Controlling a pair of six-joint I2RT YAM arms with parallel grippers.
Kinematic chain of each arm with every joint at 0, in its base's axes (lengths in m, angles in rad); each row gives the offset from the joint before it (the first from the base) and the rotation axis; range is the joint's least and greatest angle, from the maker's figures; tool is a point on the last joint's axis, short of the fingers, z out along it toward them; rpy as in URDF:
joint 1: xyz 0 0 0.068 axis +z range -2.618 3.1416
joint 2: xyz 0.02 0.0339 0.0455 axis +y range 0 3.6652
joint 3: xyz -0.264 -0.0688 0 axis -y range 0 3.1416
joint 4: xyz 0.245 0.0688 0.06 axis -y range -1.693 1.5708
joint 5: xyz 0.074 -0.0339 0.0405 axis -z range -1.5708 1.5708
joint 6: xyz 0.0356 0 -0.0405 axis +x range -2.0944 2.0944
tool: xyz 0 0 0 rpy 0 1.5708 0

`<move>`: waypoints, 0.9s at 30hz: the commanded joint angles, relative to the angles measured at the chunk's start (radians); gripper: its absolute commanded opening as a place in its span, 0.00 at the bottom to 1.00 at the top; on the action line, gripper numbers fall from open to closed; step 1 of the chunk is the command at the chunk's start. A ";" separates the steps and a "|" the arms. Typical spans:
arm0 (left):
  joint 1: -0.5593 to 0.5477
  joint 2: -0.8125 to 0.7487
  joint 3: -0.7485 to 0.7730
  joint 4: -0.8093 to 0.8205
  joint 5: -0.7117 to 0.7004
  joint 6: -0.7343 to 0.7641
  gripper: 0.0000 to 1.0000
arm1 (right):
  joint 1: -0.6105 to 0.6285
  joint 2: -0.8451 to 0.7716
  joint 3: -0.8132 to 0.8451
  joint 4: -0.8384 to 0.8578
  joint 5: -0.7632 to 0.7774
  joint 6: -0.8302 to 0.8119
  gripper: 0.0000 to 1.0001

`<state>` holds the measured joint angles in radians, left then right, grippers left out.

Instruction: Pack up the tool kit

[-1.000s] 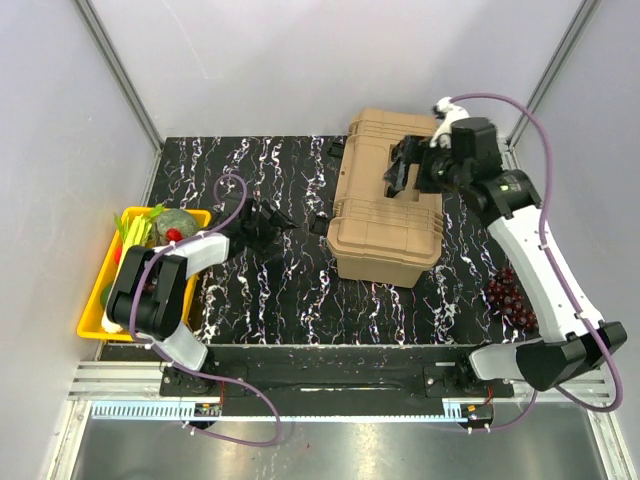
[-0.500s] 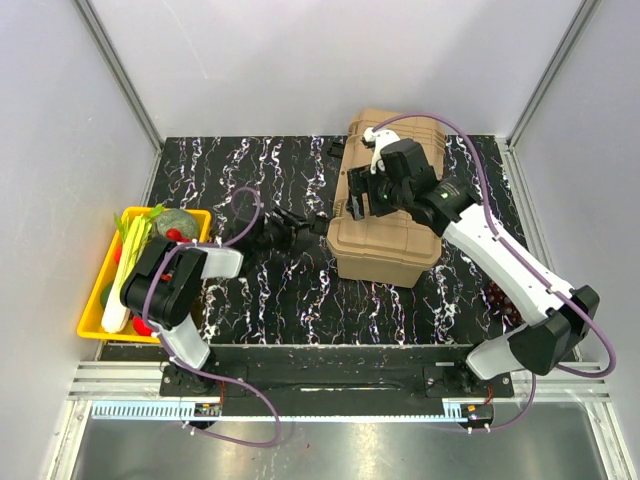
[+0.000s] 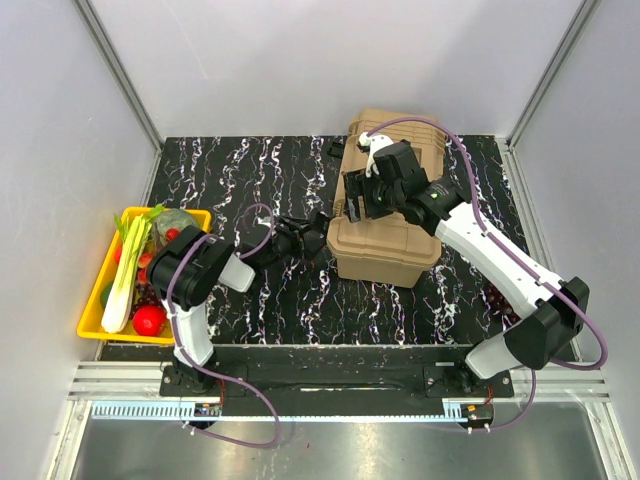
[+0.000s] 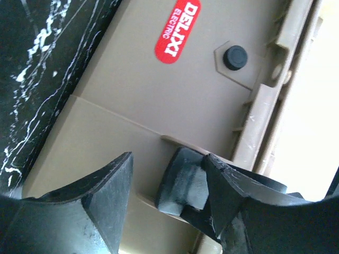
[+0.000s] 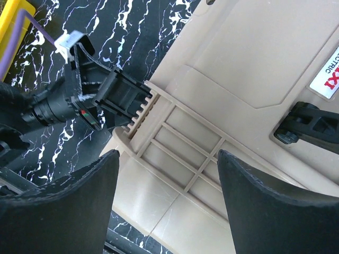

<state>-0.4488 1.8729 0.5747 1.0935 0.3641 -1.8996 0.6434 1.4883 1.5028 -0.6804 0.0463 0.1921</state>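
Note:
The tan toolbox (image 3: 392,215) stands closed at centre right. Its inner tray and the hand tools are hidden. My left gripper (image 3: 316,229) reaches its left side. In the left wrist view (image 4: 167,159) the jaws are open around a black latch (image 4: 184,181), which touches the right finger (image 4: 233,196). The box wall (image 4: 132,79) carries a red sticker (image 4: 177,30). My right gripper (image 3: 358,199) hovers over the lid's left edge. It is wide open and empty in the right wrist view (image 5: 168,154), above the ribbed lid (image 5: 238,63). The black handle (image 5: 312,127) is at the right.
A yellow tray (image 3: 92,300) of vegetables sits at the left edge. Dark grapes (image 3: 503,296) lie right of the toolbox, partly behind the right arm. The left gripper's body (image 5: 114,92) shows beside the lid corner. Grey walls enclose the black marbled table (image 3: 250,170).
My right gripper swung from over the lid's handle to over the lid's left edge. My left gripper moved right from the table's middle to the latch on the box's side.

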 commanded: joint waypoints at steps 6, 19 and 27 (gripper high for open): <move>-0.027 -0.021 -0.022 0.312 -0.074 -0.089 0.54 | 0.002 0.004 0.011 0.041 0.035 0.020 0.79; -0.028 -0.148 -0.015 0.177 -0.053 0.056 0.49 | 0.004 0.000 -0.009 0.033 0.053 0.041 0.79; -0.036 -0.270 0.089 -0.298 -0.005 0.311 0.55 | 0.002 0.000 -0.016 0.033 0.072 0.049 0.79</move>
<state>-0.4751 1.6821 0.5701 1.0283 0.3183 -1.7576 0.6434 1.4891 1.4868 -0.6746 0.0788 0.2256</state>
